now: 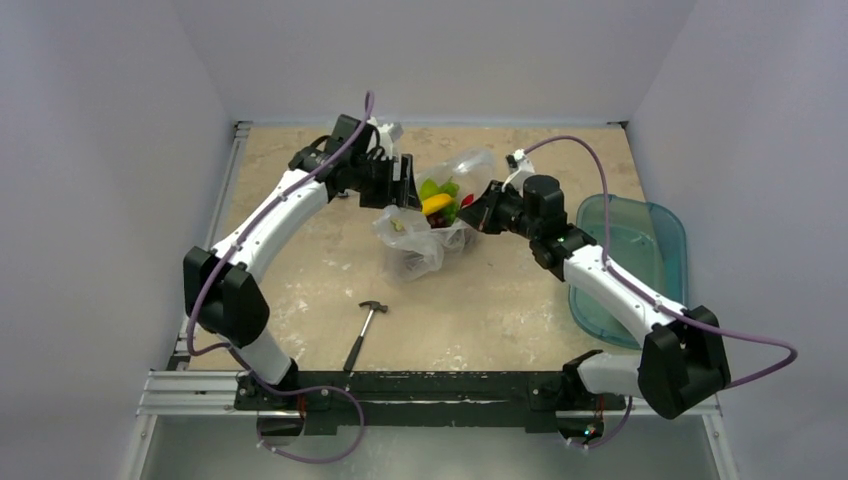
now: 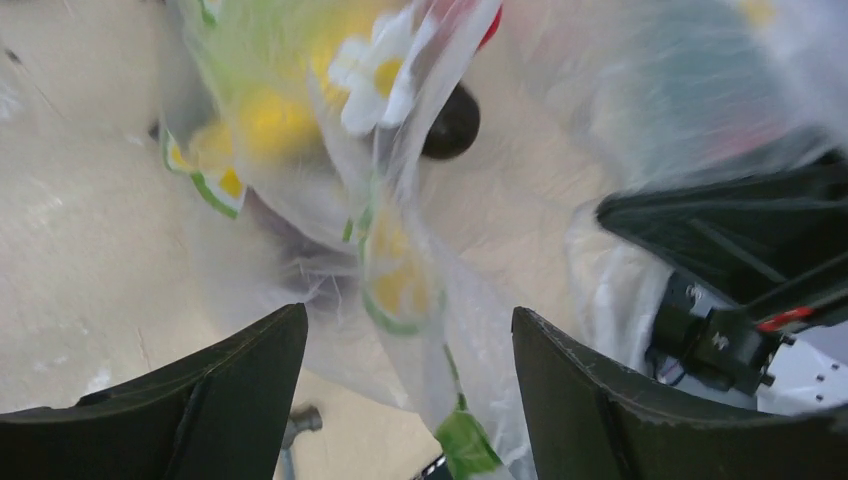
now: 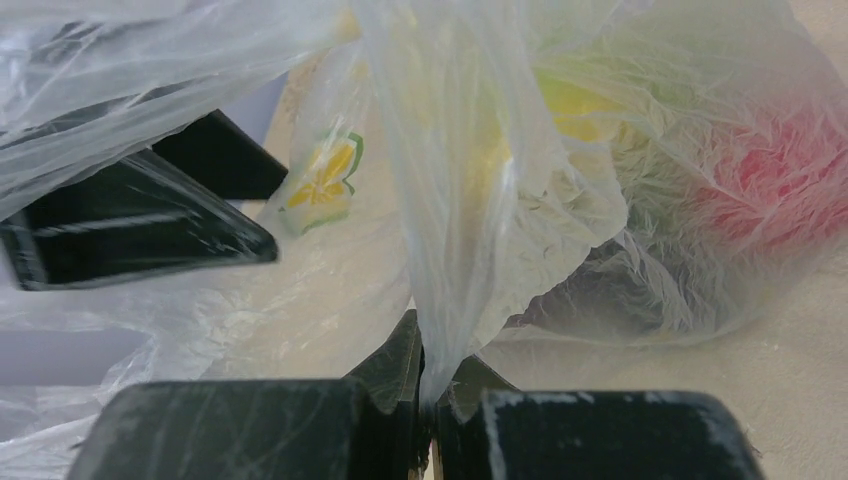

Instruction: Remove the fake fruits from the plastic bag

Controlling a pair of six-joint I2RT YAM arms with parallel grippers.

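The plastic bag (image 1: 418, 248) sits mid-table, crinkly and clear, with the fake fruits (image 1: 438, 201) showing yellow, green and red at its raised mouth. My left gripper (image 1: 404, 186) is at the bag's left side. In the left wrist view this gripper (image 2: 409, 315) is open, and bag film (image 2: 470, 300) hangs loose between the fingers without being pinched. A dark plum (image 2: 452, 122) lies beyond. My right gripper (image 1: 476, 210) is at the bag's right side, and in its own view it (image 3: 430, 385) is shut on a fold of the bag (image 3: 470, 200). A red fruit (image 3: 770, 180) shows through the film.
A small hammer (image 1: 365, 328) lies on the table in front of the bag. A teal plastic bin (image 1: 640, 262) stands at the right edge under the right arm. White walls close the table on three sides.
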